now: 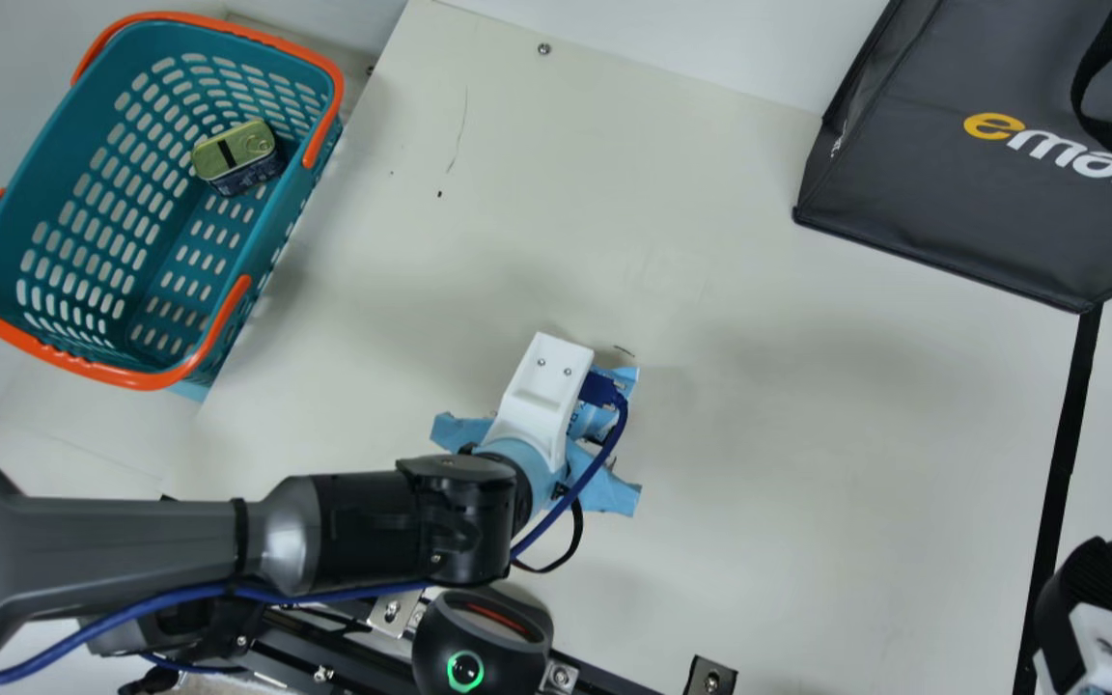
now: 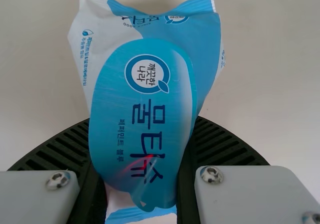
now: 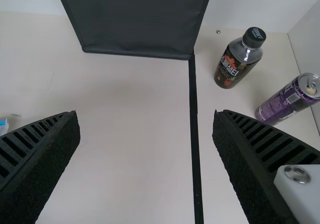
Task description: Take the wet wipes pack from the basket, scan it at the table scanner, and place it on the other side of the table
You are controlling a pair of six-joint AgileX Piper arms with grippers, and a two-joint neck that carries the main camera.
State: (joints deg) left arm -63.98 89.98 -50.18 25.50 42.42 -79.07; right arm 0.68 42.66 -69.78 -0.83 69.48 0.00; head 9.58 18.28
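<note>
1. One wet wipes pack (image 2: 142, 108), pinched in my left gripper (image 1: 544, 396), mid-frame in the main view; probably above the table (image 1: 807, 434), though depth reads poorly.
2. Scanner (image 1: 438, 645), bottom centre.
3. Basket (image 1: 1, 261) with tin (image 1: 236, 150), upper left.
4. Bag (image 1: 903, 217), upper right.
5. My right gripper (image 1: 1092, 579), lower right, wide apart.

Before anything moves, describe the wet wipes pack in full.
The wet wipes pack is shiny, soft-looking film, blue and white, with a crimped end. Its face carries a rounded blue label flap, a circular emblem and dark lettering crossed by a red glow. The left gripper clamps its sides between ribbed fingers, near the black scanner.
</note>
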